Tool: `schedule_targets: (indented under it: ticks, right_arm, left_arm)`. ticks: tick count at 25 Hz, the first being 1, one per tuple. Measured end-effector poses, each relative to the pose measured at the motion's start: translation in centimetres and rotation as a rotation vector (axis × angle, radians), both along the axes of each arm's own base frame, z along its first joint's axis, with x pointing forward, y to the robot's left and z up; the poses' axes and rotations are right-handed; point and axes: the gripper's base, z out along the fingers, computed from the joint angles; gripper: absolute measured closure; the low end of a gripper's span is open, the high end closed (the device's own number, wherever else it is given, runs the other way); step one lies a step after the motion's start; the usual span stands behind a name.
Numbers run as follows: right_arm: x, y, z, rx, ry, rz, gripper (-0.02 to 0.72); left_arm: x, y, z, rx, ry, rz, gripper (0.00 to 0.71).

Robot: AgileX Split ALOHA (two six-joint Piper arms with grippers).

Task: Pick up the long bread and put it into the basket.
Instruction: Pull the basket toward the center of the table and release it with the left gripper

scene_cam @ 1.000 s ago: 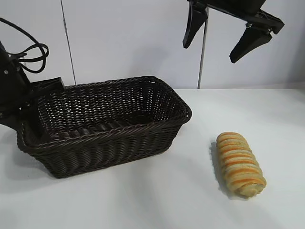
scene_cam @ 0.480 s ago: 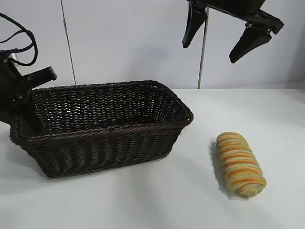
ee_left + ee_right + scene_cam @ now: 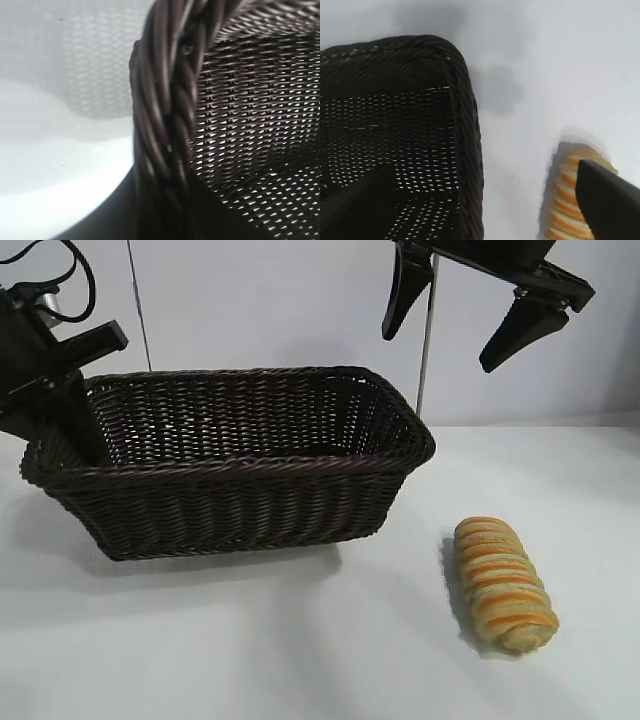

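The long bread point(image 3: 505, 585), tan with orange stripes, lies on the white table at the right, apart from the basket. The dark woven basket point(image 3: 240, 505) is held up at its left end, where my left gripper point(image 3: 75, 435) is shut on the braided rim point(image 3: 165, 115), one finger inside the wall. My right gripper point(image 3: 437, 352) hangs open high above the table, behind the gap between basket and bread, holding nothing. In the right wrist view one of its fingers point(image 3: 610, 200) covers part of the bread point(image 3: 565, 200), beside the basket's corner point(image 3: 467, 140).
White table point(image 3: 330, 640) with free room in front of the basket and around the bread. A white wall with a thin dark vertical line point(image 3: 140, 330) stands behind. Cables point(image 3: 70, 260) loop above the left arm.
The left gripper has risen with the basket's left end, so the basket now sits higher and its right end has shifted right. The right gripper and the bread have not moved.
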Motion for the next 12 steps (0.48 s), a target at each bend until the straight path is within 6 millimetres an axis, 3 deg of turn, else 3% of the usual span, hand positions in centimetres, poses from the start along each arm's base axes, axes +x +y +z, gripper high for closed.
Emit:
schedule_targets:
  ticks: [5,12]
  right_arm:
    - [0.0,0.0,0.0,0.003,0.001,0.000,0.008]
    - [0.0,0.1,0.0,0.009,0.002,-0.001,0.008]
  left_arm:
    - [0.3,-0.2,-0.5,0.002,-0.007,0.005,0.613]
    - [0.9,-0.4,-3.9,0.022,0.076,-0.013,0.613]
